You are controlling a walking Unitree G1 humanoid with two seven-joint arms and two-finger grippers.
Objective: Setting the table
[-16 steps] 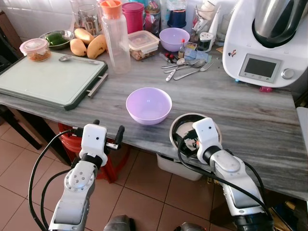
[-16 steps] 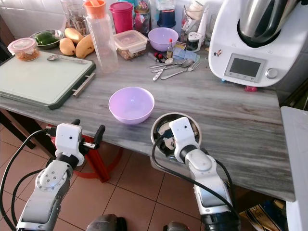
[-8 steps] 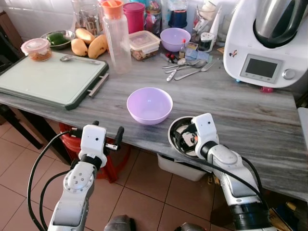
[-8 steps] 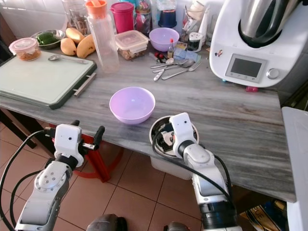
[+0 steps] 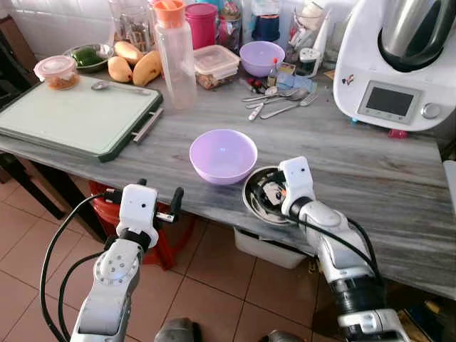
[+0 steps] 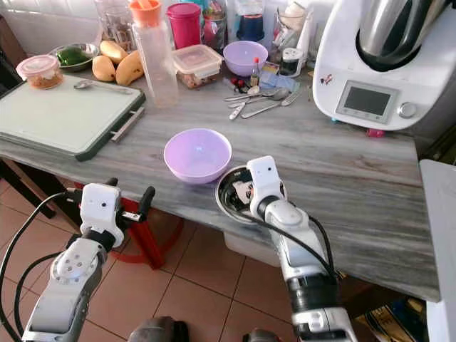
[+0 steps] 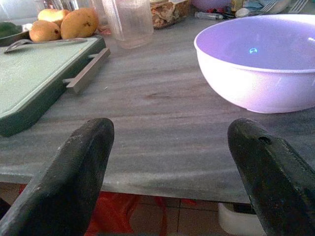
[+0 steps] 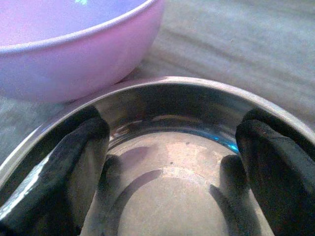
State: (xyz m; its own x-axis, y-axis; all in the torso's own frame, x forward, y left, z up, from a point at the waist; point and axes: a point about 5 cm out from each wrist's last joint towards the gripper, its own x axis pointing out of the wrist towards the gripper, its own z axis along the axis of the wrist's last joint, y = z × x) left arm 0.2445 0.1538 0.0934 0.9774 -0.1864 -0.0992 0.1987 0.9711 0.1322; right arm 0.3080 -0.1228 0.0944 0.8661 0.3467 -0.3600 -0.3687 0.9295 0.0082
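A steel bowl (image 5: 251, 204) sits at the table's front edge, right beside a light purple bowl (image 5: 222, 154). My right gripper (image 5: 269, 194) reaches down into the steel bowl. Its two black fingers (image 8: 78, 162) stand wide apart against the inner wall of the steel bowl (image 8: 172, 196), open, with the purple bowl (image 8: 74, 59) just beyond the rim. My left gripper (image 5: 159, 191) hovers open just above and in front of the table edge, left of the purple bowl (image 7: 256, 69), holding nothing.
A green-rimmed cutting board (image 5: 71, 117) lies at the left. Behind it are mangoes (image 5: 135, 65), a tall plastic bottle (image 5: 173, 53), containers, a second purple bowl (image 5: 260, 57) and loose cutlery (image 5: 278, 101). A white kitchen machine (image 5: 395, 64) stands back right. A red stool (image 5: 105, 208) is under the table.
My right gripper has slid left with the steel bowl, which now sits next to the purple bowl. The left arm has stayed put.
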